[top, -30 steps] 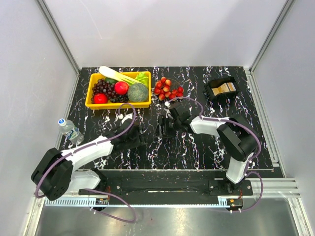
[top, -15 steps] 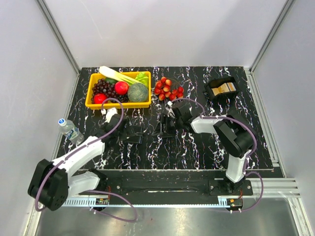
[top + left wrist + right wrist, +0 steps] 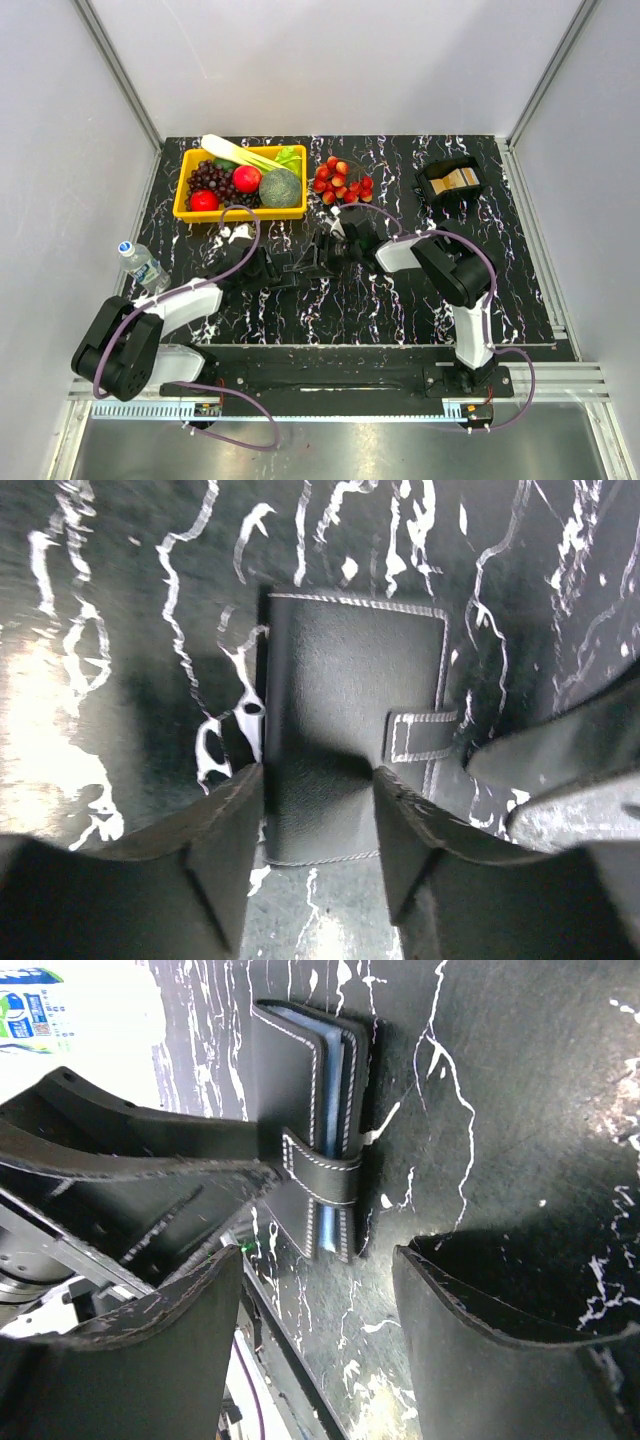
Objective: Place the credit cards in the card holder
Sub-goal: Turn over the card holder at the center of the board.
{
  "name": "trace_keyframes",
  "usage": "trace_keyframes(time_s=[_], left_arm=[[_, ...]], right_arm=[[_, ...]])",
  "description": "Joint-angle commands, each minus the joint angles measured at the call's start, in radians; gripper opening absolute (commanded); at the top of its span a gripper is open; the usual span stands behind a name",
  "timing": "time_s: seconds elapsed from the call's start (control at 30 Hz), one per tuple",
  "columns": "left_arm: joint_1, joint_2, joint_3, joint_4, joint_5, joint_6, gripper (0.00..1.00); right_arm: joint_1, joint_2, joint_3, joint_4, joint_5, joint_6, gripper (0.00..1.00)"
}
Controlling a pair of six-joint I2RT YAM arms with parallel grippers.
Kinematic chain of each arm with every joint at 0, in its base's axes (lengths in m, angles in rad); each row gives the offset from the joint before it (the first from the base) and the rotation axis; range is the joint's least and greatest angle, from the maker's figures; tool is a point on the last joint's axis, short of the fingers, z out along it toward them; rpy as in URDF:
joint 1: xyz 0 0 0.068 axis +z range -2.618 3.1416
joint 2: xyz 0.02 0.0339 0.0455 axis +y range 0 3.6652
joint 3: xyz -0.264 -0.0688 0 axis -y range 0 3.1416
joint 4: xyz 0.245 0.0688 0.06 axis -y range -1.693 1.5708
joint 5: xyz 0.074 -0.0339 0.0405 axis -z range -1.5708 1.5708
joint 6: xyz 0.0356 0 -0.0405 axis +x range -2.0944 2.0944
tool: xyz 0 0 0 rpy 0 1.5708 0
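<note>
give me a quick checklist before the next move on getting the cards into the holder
1. Card holder opened: not ok. It is closed, with its strap across the open edge.
2. Left pincer lined up on the holder: ok, a finger on each side.
3. Left pincer gripping firmly: cannot tell.
4. Right pincer free for the strap: ok, open and empty, facing the holder.
5. Credit cards located: ok, in the black tray, none picked up.
</note>
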Motion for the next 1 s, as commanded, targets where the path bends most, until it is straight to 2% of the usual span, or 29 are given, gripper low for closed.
trace_keyframes(time_s=[0.0, 0.27, 0.3, 0.33, 0.4, 0.43, 0.5, 0.57, 0.67, 0.7, 0.73, 0.77, 0.87, 0.97], left_arm=[[-0.026, 0.031, -0.058, 0.123, 0.157, -0.022, 0.48], [-0.134, 0.167, 0.025, 0.158, 0.153, -0.042, 0.38], [-0.135, 0.175, 0.027, 0.16, 0.15, -0.047, 0.37], [-0.135, 0.178, 0.024, 0.161, 0.145, -0.048, 0.36], [-0.135, 0.18, 0.022, 0.157, 0.134, -0.056, 0.36], [-0.135, 0.177, 0.019, 0.157, 0.131, -0.056, 0.36], [-0.134, 0.169, 0.016, 0.153, 0.13, -0.056, 0.36], [-0.135, 0.152, 0.019, 0.134, 0.113, -0.054, 0.39], [-0.137, 0.09, 0.024, 0.088, 0.072, -0.051, 0.51], [-0.135, 0.059, 0.025, 0.066, 0.053, -0.051, 0.57], [-0.135, 0.03, 0.027, 0.04, 0.033, -0.051, 0.6], [-0.135, -0.002, 0.03, 0.026, 0.009, -0.05, 0.63], [-0.134, -0.088, 0.045, -0.041, -0.048, -0.053, 0.71], [-0.132, -0.157, 0.059, -0.07, -0.093, -0.056, 0.77]], right_arm=[[0.01, 0.044, -0.033, 0.064, 0.008, 0.044, 0.68], [0.009, 0.05, -0.067, 0.131, 0.005, 0.07, 0.59], [0.01, 0.049, -0.062, 0.117, 0.008, 0.058, 0.53], [0.01, 0.049, -0.056, 0.106, 0.008, 0.045, 0.41], [0.01, 0.038, -0.062, 0.098, 0.013, 0.035, 0.37], [0.007, 0.027, -0.07, 0.098, 0.017, 0.03, 0.29], [0.009, -0.014, -0.082, 0.063, 0.052, -0.007, 0.24], [0.007, -0.093, -0.072, -0.051, 0.124, -0.085, 0.17], [0.009, -0.251, -0.02, -0.304, 0.271, -0.279, 0.1], [0.009, -0.306, 0.006, -0.392, 0.359, -0.345, 0.1], [0.009, -0.347, 0.042, -0.549, 0.466, -0.408, 0.1], [0.012, -0.383, 0.072, -0.617, 0.541, -0.476, 0.1], [0.015, -0.408, 0.18, -0.872, 0.736, -0.606, 0.1], [0.045, -0.37, 0.226, -0.982, 0.858, -0.636, 0.1]])
